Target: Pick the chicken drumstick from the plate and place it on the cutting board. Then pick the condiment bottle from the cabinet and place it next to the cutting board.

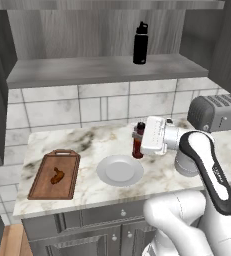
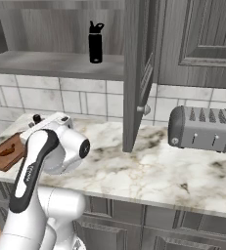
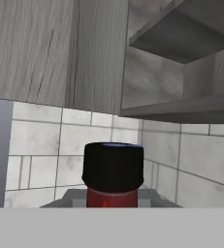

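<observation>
While the drumstick (image 1: 57, 175) already lies on the cutting board (image 1: 44, 189) at the left end of the counter (image 1: 87, 142), the second half of the task is under way. The plate (image 1: 119, 170) sits bare in the middle of the counter, just right of the board, which fits the first step being done.

The gripper (image 1: 140, 142) is clamped on the red bottle (image 1: 138, 141), and the bottle stands upright in its grasp, just behind the plate's far right rim. Its base is in the air, well above the countertop. The hand view looks along the bottle's dark cap (image 3: 113, 167) toward the tiled wall, so the grasp sits on the body below the cap, likely to keep the bottle vertical and stop it tipping.

On the cabinet (image 1: 102, 70) shelf above, a taller black bottle (image 1: 140, 44) stands alone; it is not the one asked for, so it is left there. A toaster (image 1: 216, 113) sits at the right, well away from the work.

Since the plate lies between the bottle and the board, the bottle probably needs to go further left before release.
</observation>
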You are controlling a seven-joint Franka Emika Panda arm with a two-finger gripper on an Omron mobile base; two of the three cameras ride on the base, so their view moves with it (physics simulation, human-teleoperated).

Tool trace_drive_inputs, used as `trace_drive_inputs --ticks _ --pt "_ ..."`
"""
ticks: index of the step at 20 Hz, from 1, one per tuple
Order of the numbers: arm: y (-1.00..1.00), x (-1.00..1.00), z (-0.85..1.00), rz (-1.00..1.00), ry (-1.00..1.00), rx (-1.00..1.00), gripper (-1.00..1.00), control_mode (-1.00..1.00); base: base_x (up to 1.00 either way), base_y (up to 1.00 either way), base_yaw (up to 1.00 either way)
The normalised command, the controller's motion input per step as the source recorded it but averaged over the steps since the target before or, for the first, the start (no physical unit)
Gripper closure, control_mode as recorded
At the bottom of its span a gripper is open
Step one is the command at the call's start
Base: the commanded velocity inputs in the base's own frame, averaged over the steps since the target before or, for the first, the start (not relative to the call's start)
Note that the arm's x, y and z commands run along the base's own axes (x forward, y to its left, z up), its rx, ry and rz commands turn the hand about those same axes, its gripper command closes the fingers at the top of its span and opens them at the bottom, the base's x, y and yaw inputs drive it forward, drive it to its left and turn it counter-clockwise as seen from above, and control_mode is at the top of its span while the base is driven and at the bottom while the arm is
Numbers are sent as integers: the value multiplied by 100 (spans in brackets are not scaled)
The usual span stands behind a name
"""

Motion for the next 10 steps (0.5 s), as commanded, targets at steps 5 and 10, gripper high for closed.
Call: trace_drive_inputs --ticks 5,10 --pt "-9 0 -24 2 -6 0 100 -100 0 0 0" --pt "-13 4 -23 1 -5 -1 100 -100 0 0 0"
